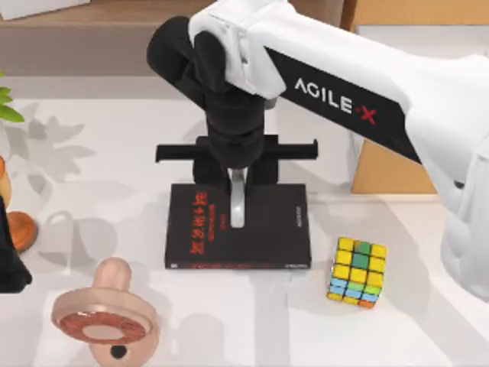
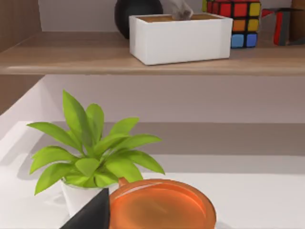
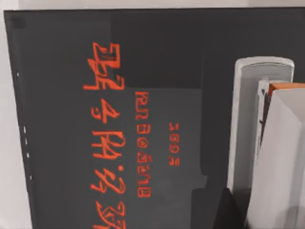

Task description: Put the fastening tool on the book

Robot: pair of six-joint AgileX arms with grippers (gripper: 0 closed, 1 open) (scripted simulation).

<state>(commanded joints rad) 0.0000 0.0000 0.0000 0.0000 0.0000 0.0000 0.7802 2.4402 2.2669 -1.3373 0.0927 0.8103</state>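
Taking the book (image 1: 260, 229) as the landmark and going from left to right: well to its left, at the table's left edge, the parked left gripper (image 1: 11, 264) is seen as a dark shape beside an orange dish (image 1: 19, 229), with green leaves of a plant (image 1: 8, 107) farther back; whether its fingers are open cannot be told. In the left wrist view a shelf behind the plant is shown, carrying a white box (image 2: 176, 38) and a second puzzle cube (image 2: 236, 21). Nearer, left of and in front of the book, a pinkish round holder (image 1: 103, 321) is lying on the table.

The book lies flat, cover up, which makes it a broad, level surface for setting something down. Red lettering (image 3: 107, 133) is printed along the cover; its characters are stylised and cannot be read, though a short row beside them looks like digits.

Above the book's middle the right gripper (image 1: 238, 176) is held pointing straight down, its fingers closed on the stapler. The stapler (image 1: 238, 200) is seen directly beneath it, held above the cover and not yet released. In the right wrist view the stapler's pale body is shown against the dark cover.

On the right arm's casing "AGILE·X" is printed. To the right of the book, just off its front corner, a multicoloured cube (image 1: 357, 272) stands untouched.
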